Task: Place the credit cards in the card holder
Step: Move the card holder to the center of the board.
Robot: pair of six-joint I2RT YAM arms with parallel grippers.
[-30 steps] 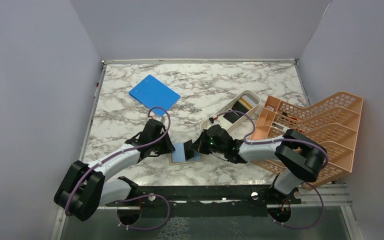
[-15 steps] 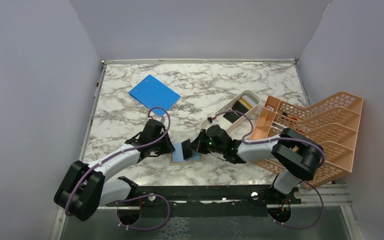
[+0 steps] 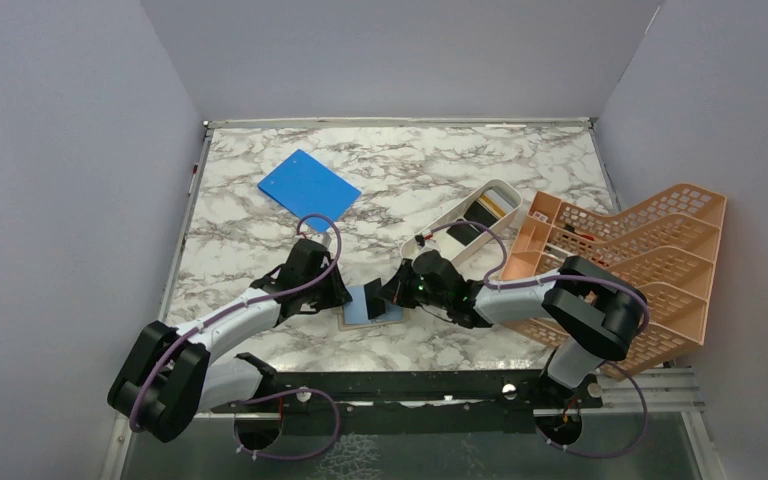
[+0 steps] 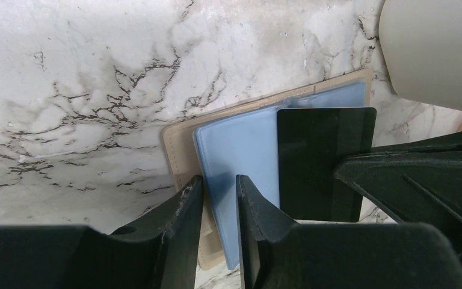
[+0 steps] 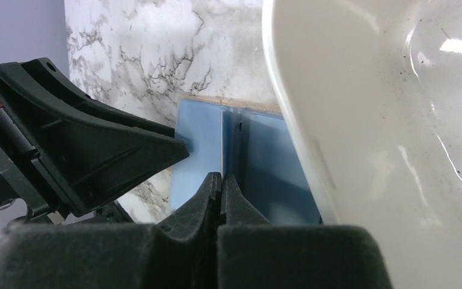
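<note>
Right wrist view is partly blocked by the white tray (image 5: 367, 120). There the black card (image 4: 325, 159) shows only edge-on, clamped in my closed right pincer (image 5: 221, 176) over the open card holder (image 4: 183, 147), which lies on the desk (image 4: 96, 72). Left pincer (image 4: 218, 180) sits at its left edge, fingers a sliver apart; I cannot tell if it grips.

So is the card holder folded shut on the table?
No, the left wrist view shows the card holder lying open, its light blue inner pockets facing up with a black card over them.
</note>
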